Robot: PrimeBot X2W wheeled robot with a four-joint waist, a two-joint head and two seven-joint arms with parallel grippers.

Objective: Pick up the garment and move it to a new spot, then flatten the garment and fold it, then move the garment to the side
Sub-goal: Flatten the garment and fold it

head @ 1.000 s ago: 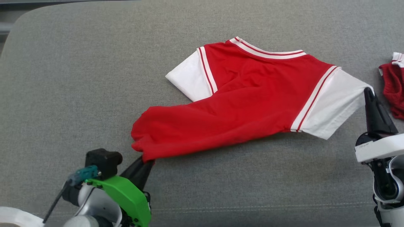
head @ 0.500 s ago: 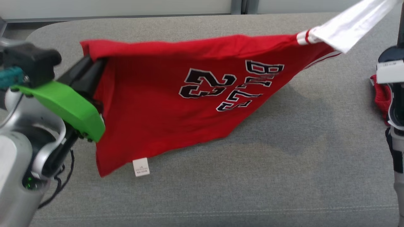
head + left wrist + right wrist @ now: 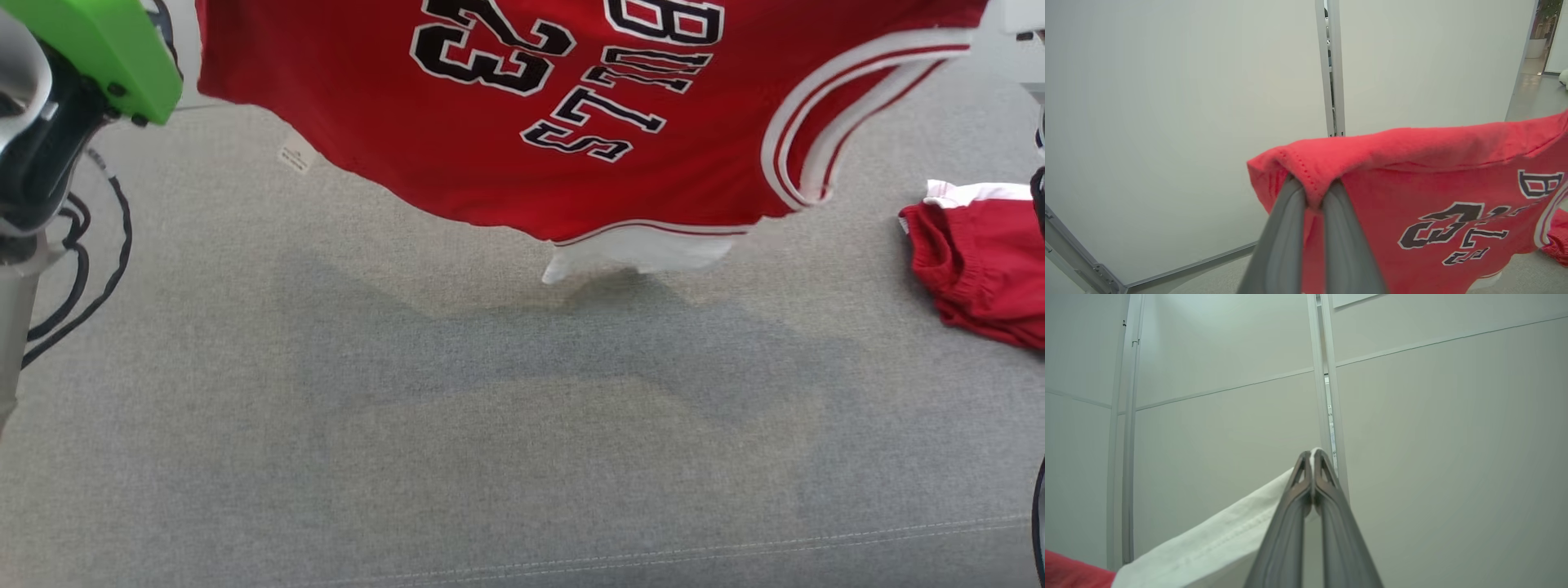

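Shirt (image 3: 571, 122) is up in the air, stretched left to right above the grey surface (image 3: 408, 457). Red body, white sleeves; the "BULLS 23" print reads sideways in the head view. One white sleeve (image 3: 637, 249) hangs lowest, near centre, close to the surface. Can't tell if it touches. A small white label (image 3: 295, 155) dangles at the shirt's left edge. Shadow (image 3: 522, 351) sits on the surface below.

Left tool (image 3: 1314, 185) is pressed together, pinching a bunched red hem corner. Right tool (image 3: 1312, 455) is pressed together, pinching the edge of the other white sleeve (image 3: 1216, 547).

Green bracket (image 3: 98, 49) on the left arm is at top left of the head view, black cables (image 3: 77, 261) below it. Second red garment (image 3: 980, 269) lies crumpled on the surface at the right edge, apart from the shirt. Pale wall panels (image 3: 1167, 102) stand behind both tools.
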